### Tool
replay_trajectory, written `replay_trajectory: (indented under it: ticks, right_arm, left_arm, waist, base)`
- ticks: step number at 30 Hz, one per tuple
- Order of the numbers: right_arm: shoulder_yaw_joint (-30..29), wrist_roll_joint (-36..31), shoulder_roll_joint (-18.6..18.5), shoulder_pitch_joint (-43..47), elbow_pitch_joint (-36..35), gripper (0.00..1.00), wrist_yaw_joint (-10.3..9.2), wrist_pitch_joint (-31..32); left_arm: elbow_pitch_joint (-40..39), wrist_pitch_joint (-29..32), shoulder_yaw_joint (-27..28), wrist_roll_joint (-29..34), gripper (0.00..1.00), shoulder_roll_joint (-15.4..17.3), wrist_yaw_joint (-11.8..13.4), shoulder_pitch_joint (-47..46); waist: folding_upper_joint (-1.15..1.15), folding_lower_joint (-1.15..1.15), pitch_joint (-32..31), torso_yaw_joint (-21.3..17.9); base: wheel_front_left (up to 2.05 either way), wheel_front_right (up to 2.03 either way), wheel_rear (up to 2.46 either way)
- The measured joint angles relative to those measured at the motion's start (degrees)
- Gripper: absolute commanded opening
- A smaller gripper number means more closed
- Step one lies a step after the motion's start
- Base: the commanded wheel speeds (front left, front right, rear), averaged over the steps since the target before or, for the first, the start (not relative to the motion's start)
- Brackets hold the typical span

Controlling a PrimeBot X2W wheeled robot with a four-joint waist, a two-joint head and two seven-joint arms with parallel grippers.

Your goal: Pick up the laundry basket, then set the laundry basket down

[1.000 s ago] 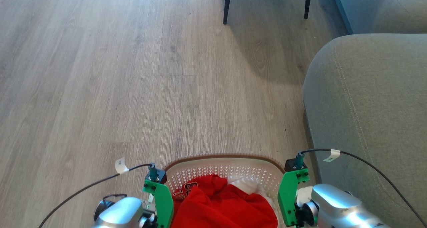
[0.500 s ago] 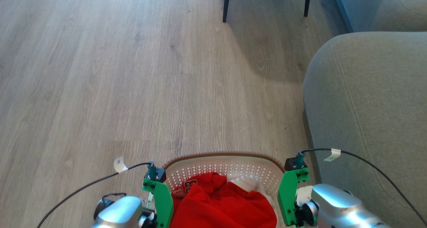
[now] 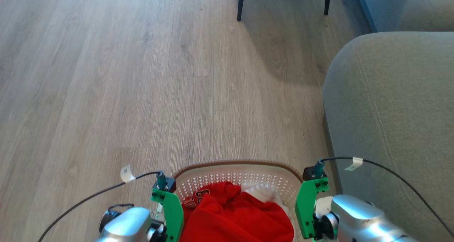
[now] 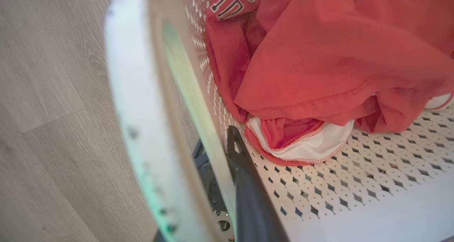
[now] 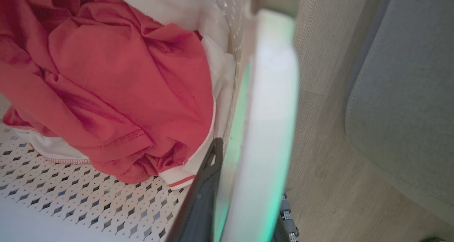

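The laundry basket (image 3: 237,174), white and perforated with a brown rim, sits at the bottom middle of the head view between my two wrists. Red and white clothes (image 3: 234,217) lie in it. My left gripper (image 4: 217,144) is shut on the basket's left side wall: one dark finger (image 4: 248,192) is inside and the other is outside, under the white handle (image 4: 138,121). My right gripper (image 5: 244,171) is shut on the right wall, with its inner finger (image 5: 202,196) beside the clothes (image 5: 117,93) and the handle (image 5: 266,128) over the outer one. Whether the basket rests on the floor cannot be told.
A grey sofa arm (image 3: 393,111) stands close on the right, almost beside my right wrist (image 3: 358,217). Two dark furniture legs (image 3: 241,4) rise at the far top. Wood floor (image 3: 124,86) stretches ahead and to the left. Thin cables (image 3: 88,199) trail from both wrists.
The whole head view has shifted a little, with floor, sofa and furniture legs sliding up the picture. Both grippers keep the same hold on the basket.
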Motion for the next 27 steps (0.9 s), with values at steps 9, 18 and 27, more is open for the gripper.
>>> replay_trajectory:
  ticks: [9,18,27]
  right_arm:
    - [1.25,1.23,0.0,-0.89,0.32,0.0,0.0,-0.19]
    - [1.97,2.25,0.0,-0.94,0.43,0.0,0.0,-0.56]
    - [2.82,2.88,0.0,-1.07,0.55,0.0,0.0,-0.59]
  left_arm:
    - [0.05,-0.24,0.0,0.0,0.0,-0.03,0.0,-0.48]
    - [0.12,-0.24,0.0,0.0,0.0,-0.05,0.0,-0.51]
    - [0.18,-0.23,-0.01,0.0,0.0,-0.1,0.0,-0.51]
  waist:
    - [0.0,0.0,0.17,-0.01]
    - [0.0,0.0,0.24,-0.15]
    - [0.0,0.0,0.65,-0.12]
  base:
    - [0.0,0.0,0.0]
    - [0.0,0.0,0.0]
    - [0.0,0.0,0.0]
